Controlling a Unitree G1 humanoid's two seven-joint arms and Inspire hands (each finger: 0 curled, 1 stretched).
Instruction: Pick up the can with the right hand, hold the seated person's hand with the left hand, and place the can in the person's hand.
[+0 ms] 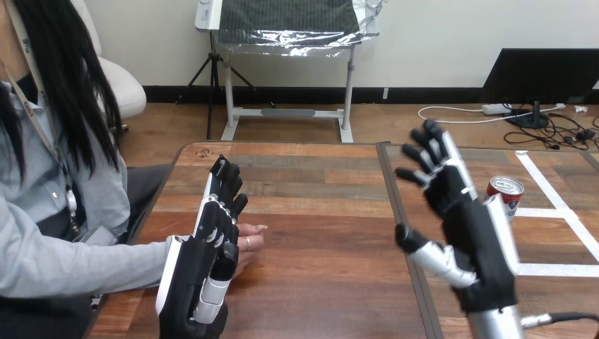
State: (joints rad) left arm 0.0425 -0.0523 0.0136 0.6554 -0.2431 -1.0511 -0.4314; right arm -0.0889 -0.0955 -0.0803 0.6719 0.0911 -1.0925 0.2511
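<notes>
A red can (pixel 506 194) with a silver top stands upright on the right-hand section of a wooden table (pixel 318 212), whose top is made of brown planks in mixed tones. The can sits among strips of white tape (pixel 558 212) that mark out a box on the boards. Its lid faces up, and what it holds cannot be made out. Just left of the can, the robot's right hand (pixel 452 191) is raised off the table with its fingers (pixel 427 141) spread wide and straight and nothing in its grasp. The edge of the hand overlaps the can's left side, so whether the two touch cannot be told. Further left of the can, a dark seam (pixel 399 219) runs from front to back and splits the tabletop in two. Well left of the can, across that seam, the robot's left hand (pixel 205 247) stands upright above the boards. Its fingers are nearly straight and are not wrapped around anything. The person's hand (pixel 251 244) reaches in low over the table from the edge farthest from the can, and its fingertips show just past the left hand on the can's side. Contact between the two hands cannot be confirmed.
</notes>
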